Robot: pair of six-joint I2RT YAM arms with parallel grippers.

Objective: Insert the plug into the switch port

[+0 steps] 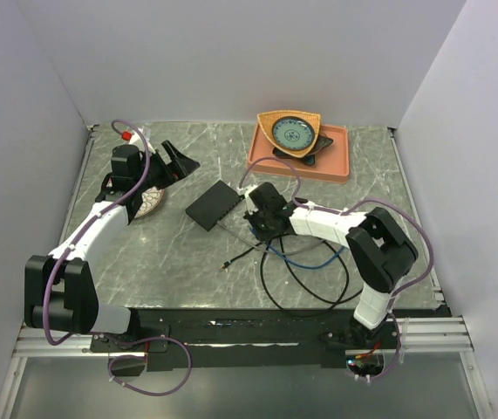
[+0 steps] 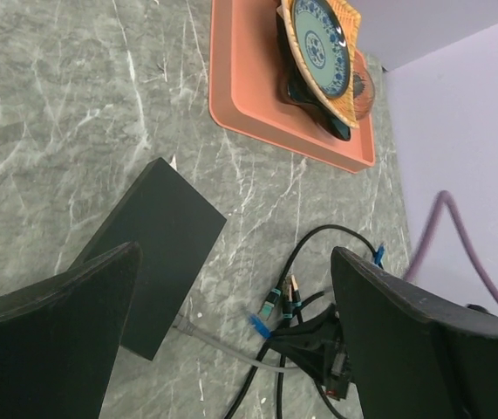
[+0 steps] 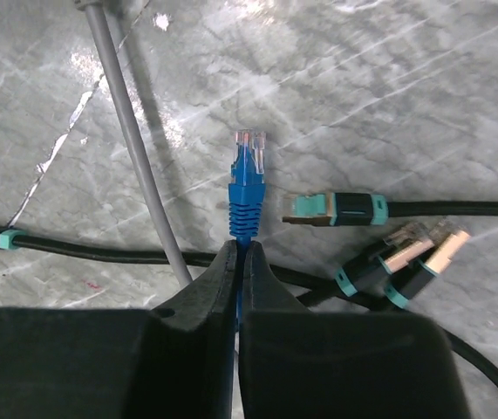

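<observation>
Pinching the lead right behind the blue plug [image 3: 247, 179], the right jaws are closed tight. The plug sticks out ahead of them, close to the bench [image 1: 179, 253] and just beside the black box [image 1: 214, 205]. The left jaws stand wide open and hold nothing, hovering near the box on its left side.

To do this step well, I judge the plug should be lifted clear of the loose black leads [image 3: 334, 209] and the grey cable [image 3: 131, 148]. It should then be turned square to the box's thin edge and pushed straight along the socket's axis. A grip this far back lets the plug droop or swivel (a hold on the boot would be steadier), so slow travel matters. The free arm could brace the box against sliding.

No view shows the switch port itself, and which edge carries it is unclear, though in the left wrist view the grey cable seems to enter the box's long right-hand edge. Whether the plug's latch faces up or down cannot be told either.
</observation>
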